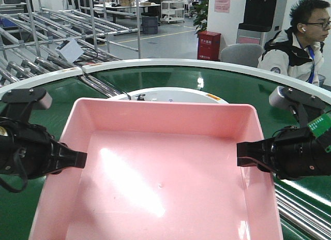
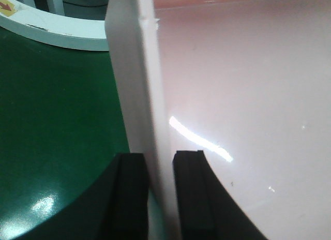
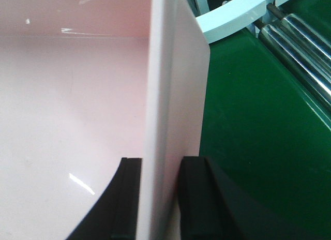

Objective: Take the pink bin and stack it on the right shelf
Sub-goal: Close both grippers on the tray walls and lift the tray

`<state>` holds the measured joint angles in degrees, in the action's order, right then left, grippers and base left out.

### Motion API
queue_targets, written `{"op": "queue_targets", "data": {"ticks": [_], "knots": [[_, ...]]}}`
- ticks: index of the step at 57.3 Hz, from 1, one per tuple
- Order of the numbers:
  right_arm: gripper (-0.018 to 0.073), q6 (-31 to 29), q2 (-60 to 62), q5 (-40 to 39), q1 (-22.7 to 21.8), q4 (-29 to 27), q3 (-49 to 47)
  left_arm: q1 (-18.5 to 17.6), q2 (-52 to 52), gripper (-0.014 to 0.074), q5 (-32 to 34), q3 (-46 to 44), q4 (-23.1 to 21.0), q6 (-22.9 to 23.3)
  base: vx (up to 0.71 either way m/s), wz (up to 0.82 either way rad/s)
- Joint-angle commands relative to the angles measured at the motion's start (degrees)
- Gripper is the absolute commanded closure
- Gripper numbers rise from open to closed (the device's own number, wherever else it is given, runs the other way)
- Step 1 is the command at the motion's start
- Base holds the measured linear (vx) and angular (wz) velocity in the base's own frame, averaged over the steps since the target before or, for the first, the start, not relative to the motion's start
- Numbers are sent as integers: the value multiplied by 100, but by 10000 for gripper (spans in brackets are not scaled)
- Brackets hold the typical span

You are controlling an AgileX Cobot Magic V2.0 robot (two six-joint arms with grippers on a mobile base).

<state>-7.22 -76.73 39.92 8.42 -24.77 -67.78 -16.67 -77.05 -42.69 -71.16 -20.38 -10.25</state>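
Empty pink bin on green belt; left gripper and right gripper each pinch 1 side wall, seemingly tight. Lift both together, level, so neither wall slips.

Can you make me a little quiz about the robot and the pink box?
1. True or false: the pink bin has toys inside it.
2. Pick one: what colour is the conveyor belt beside the bin? A red, B green, C yellow.
3. Fill the gap: the left end effector and the right end effector each have one finger inside a side wall of the bin and one finger ____ it.

Key: 1 false, the bin is empty. 2 B, green. 3 outside.
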Motion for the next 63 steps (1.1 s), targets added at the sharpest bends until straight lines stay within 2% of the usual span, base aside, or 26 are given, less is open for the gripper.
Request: {"op": "queue_targets", "data": {"ticks": [1, 63], "knots": [[568, -62, 197, -362, -49, -77, -191, 1, 271, 598, 105, -165, -42, -114, 0, 0], [568, -69, 188, -283, -49, -83, -191, 1, 259, 598, 108, -165, -46, -120, 0, 0]]}}
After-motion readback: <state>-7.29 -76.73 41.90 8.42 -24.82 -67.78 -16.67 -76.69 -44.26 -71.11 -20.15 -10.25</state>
